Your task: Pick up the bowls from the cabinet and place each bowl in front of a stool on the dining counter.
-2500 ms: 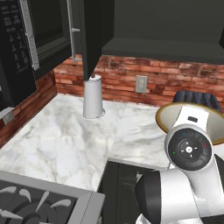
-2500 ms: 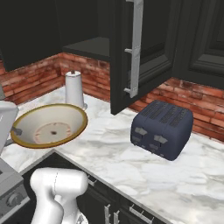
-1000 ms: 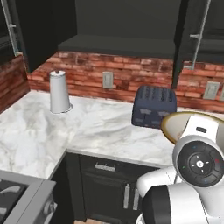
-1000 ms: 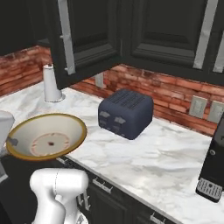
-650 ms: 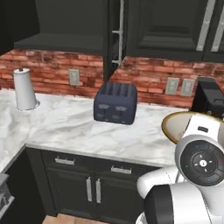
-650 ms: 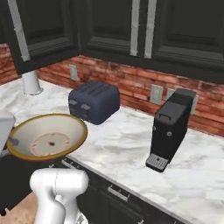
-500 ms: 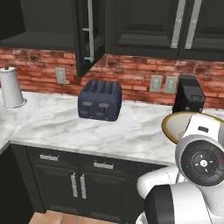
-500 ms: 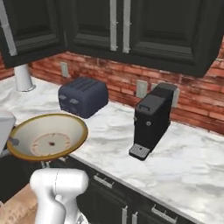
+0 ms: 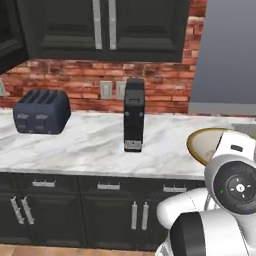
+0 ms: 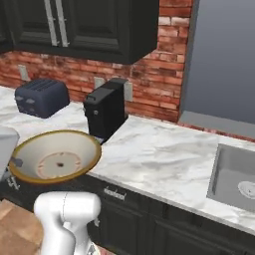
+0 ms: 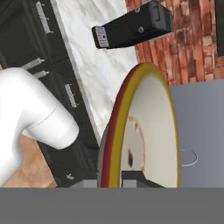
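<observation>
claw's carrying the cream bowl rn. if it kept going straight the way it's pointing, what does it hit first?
Likely the marble worktop: past the cream bowl held in the shut claw, that is what lies ahead. Depth is unclear.

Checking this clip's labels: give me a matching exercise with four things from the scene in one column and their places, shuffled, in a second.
Things:
1. cream bowl
2. toaster
3. coffee machine
4. sink

Places:
A. set into the worktop at the right end in the right base view
B. upright on the marble between the toaster and the grey panel
C. held at its rim by the pincer, in front of the worktop edge
D. at the left end of the worktop by the brick wall

Pairs: 1-C, 2-D, 3-B, 4-A
</observation>
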Robot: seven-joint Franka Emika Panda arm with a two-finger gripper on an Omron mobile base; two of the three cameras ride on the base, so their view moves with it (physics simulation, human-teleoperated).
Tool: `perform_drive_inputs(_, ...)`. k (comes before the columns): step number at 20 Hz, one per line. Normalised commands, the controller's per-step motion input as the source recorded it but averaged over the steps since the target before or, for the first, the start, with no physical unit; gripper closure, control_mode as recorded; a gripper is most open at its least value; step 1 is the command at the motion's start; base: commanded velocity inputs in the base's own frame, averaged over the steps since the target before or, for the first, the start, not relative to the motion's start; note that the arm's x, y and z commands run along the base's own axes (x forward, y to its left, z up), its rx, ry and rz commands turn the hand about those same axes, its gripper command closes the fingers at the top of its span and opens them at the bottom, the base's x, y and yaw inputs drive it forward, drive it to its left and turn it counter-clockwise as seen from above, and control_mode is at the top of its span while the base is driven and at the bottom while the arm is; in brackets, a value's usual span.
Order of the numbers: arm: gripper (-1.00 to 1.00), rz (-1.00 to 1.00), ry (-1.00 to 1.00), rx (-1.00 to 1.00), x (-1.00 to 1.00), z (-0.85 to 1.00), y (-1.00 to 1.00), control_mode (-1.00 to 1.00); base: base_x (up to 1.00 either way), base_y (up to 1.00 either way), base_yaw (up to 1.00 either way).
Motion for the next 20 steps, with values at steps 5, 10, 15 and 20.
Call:
perform_drive_inputs(5,1.0,0.0,0.0,0.0,0.0,0.0,0.0,1.0,0.0,-1.0,-0.68)
perform_drive_inputs(10,1.0,0.0,0.0,0.0,0.0,0.0,0.0,1.0,0.0,-1.0,-0.74)
perform_drive_inputs(15,1.0,0.0,0.0,0.0,0.0,0.0,0.0,1.0,0.04,-1.0,-0.72)
perform_drive_inputs(20,1.0,0.0,0.0,0.0,0.0,0.0,0.0,1.0,0.12,-1.0,-0.67)
